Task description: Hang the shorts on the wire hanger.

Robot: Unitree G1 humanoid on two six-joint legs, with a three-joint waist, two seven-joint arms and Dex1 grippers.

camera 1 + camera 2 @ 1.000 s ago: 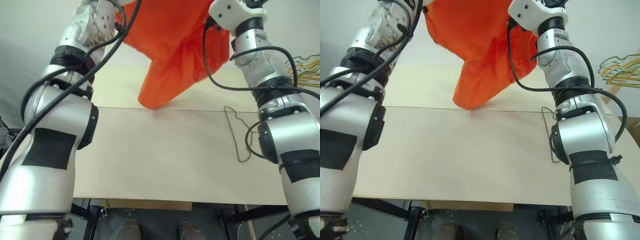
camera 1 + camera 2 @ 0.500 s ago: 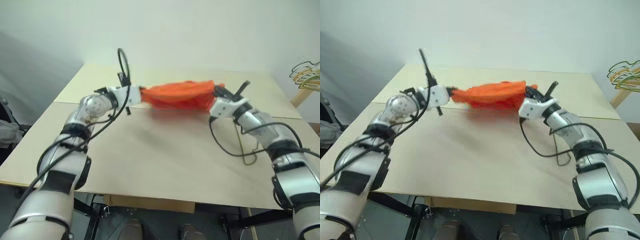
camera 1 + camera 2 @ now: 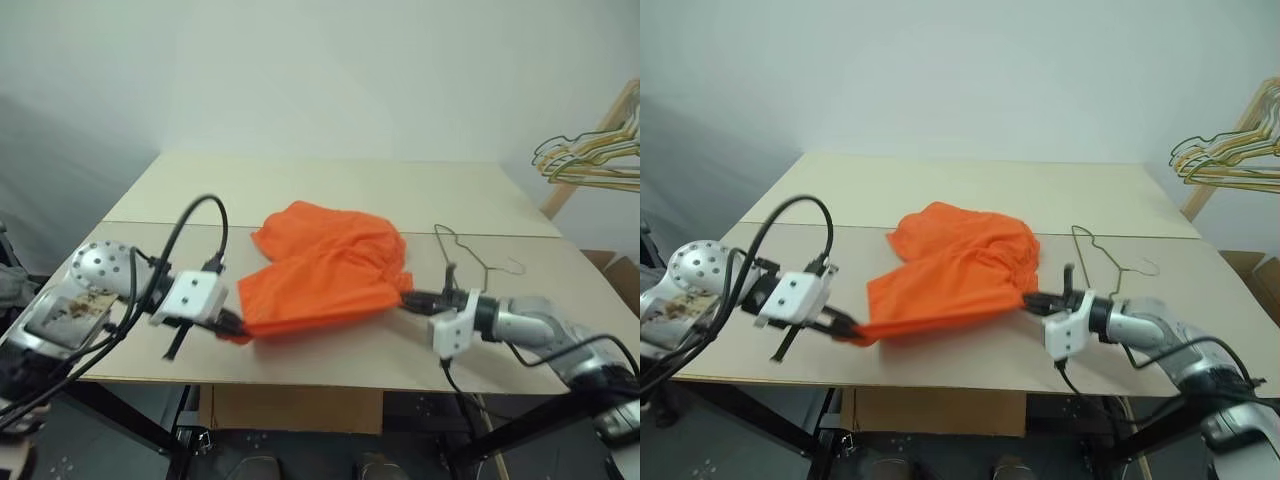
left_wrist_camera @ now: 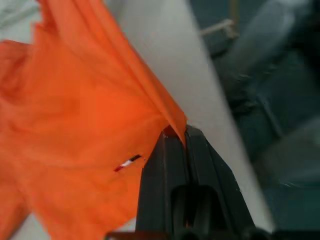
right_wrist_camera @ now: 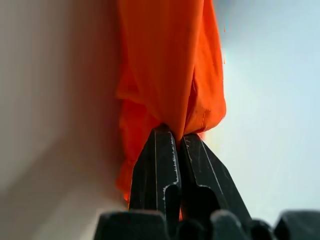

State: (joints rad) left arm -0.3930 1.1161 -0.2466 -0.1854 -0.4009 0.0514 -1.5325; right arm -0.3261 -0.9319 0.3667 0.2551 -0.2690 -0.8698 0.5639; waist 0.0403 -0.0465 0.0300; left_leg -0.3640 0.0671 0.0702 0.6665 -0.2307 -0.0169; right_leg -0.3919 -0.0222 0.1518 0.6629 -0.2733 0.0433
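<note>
Broadly, the pale wooden counter [image 3: 330, 190] is carrying everything, and the shorts [image 3: 325, 265] are being spread flat across its near half, one edge stretched between the two claws close to the front rim. The wire hanger [image 3: 470, 262] is lying flat on the counter just beyond the right arm, near the shorts' right side but apart from them. The left claw [image 3: 236, 327] is being kept closed on one corner of that orange edge, and the right claw [image 3: 408, 297] is pinched shut on the opposite corner. By the look of it, the laying-out step is in hand, with threading not yet begun. For the next move, a grip would probably need to be freed so that the hanger can be picked up and brought to the fabric, or the shorts carried over to it and draped across its wire.
</note>
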